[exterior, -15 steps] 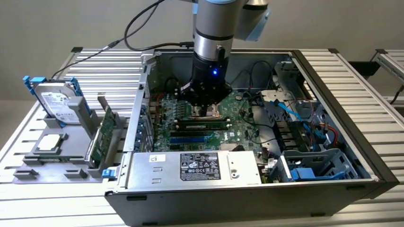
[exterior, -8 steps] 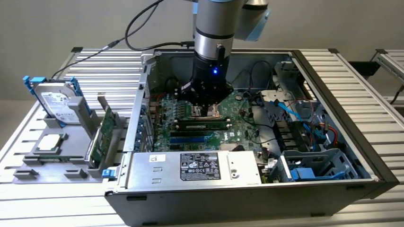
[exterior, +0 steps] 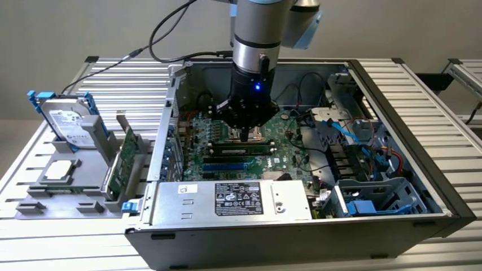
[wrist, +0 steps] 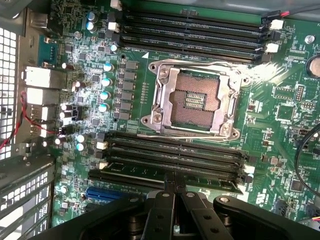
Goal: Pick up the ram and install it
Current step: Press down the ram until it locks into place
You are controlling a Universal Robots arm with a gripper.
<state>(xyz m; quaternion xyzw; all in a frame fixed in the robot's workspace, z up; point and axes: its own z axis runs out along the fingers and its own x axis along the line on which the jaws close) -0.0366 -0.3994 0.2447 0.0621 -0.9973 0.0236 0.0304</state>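
We see our gripper (wrist: 174, 186) nearest, fingers pressed together and empty, just above the ram (wrist: 165, 173) seated beside the CPU socket (wrist: 195, 100).

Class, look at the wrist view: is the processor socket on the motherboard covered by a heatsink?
No, the socket lies bare, its metal frame and contacts exposed, with no heatsink on it.

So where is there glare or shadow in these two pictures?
Wrist view: bright glare on the metal frame of the CPU socket, while the shut gripper is dark against the ram. Exterior view: even, soft light, a blue light glowing on the gripper, and shadow inside the computer case.
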